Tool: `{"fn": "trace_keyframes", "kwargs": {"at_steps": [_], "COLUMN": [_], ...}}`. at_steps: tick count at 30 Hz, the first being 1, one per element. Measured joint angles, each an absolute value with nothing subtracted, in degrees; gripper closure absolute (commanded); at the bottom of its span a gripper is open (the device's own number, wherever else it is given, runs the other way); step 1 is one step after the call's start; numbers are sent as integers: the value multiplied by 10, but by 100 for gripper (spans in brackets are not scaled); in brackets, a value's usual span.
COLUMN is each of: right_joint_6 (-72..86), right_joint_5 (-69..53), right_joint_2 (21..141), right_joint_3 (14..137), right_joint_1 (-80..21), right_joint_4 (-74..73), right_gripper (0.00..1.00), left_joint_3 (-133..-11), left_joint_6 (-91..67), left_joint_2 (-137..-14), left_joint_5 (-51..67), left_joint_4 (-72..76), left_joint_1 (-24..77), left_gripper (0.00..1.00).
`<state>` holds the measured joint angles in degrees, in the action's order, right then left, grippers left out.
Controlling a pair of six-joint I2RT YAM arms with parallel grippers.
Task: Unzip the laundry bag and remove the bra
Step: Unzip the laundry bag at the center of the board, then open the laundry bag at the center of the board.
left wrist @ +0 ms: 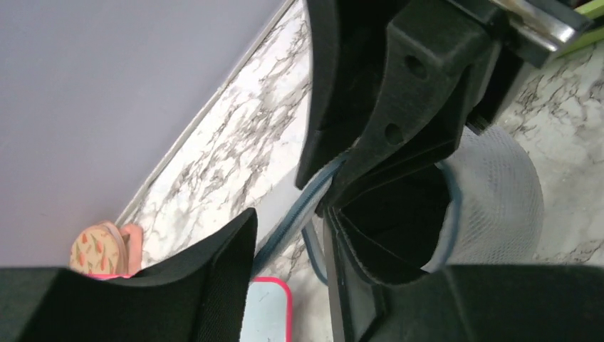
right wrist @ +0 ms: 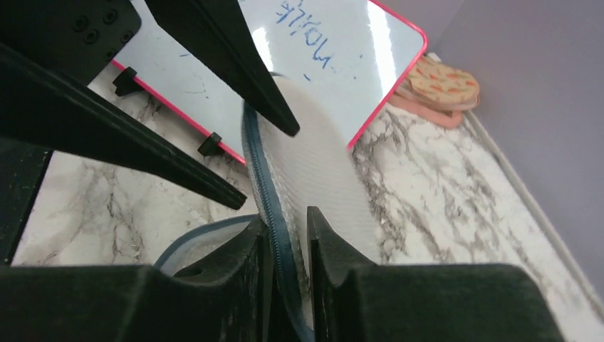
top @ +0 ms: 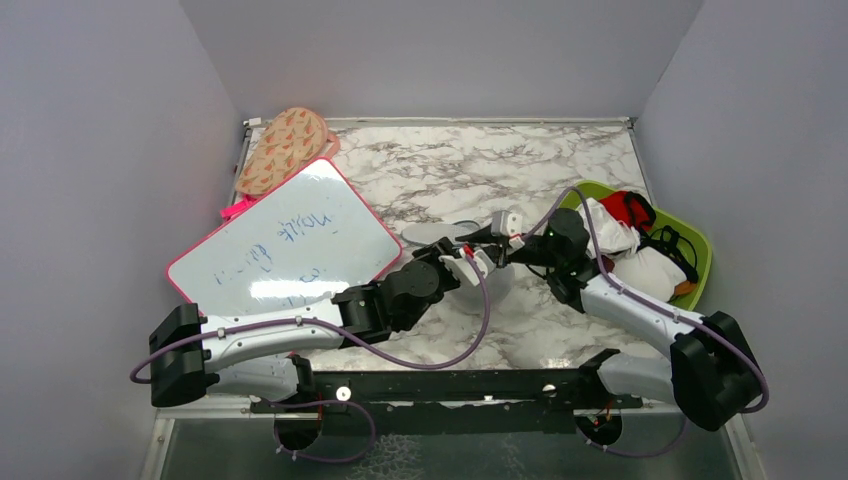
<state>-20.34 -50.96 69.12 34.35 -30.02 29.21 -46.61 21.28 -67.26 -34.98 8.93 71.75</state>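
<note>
Only legible surface is the whiteboard (top: 285,240), pink-framed, lying at about 9 o'clock on the desk (top: 480,170). It carries blue marker handwriting (top: 300,226) and no print.

Top view: one short word sits toward the board's 1 o'clock corner. It reads roughly "noite"; the middle letters are unclear, so it could be "nolte". The right wrist view shows the same word tilted and sharper.

Toward the board's 7 o'clock end there are a few fainter blue scrawls. They're smeared with glare across them, so I can't read them.

That's all the writing I can make out from here.
</note>
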Motion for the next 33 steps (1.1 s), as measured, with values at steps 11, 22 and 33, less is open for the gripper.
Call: {"fn": "trace_keyframes", "kwargs": {"at_steps": [11,22,33], "right_joint_6": [-10,166,203], "right_joint_5": [-388,-275,-267], "right_joint_2": [660,636,628], "right_joint_3": [244,204,203], "right_joint_1": [-300,-300,-300], "right_joint_4": [472,564,583], "right_gripper": [99,99,99], "left_joint_3": [-466,-468,-469], "left_joint_6": [188,73,-1], "left_joint_2": [-663,-641,-642], "left_joint_5": [-357,-277,-117], "left_joint_4": [99,98,115], "left_joint_1": [710,575,498], "left_gripper": [11,7,3]}}
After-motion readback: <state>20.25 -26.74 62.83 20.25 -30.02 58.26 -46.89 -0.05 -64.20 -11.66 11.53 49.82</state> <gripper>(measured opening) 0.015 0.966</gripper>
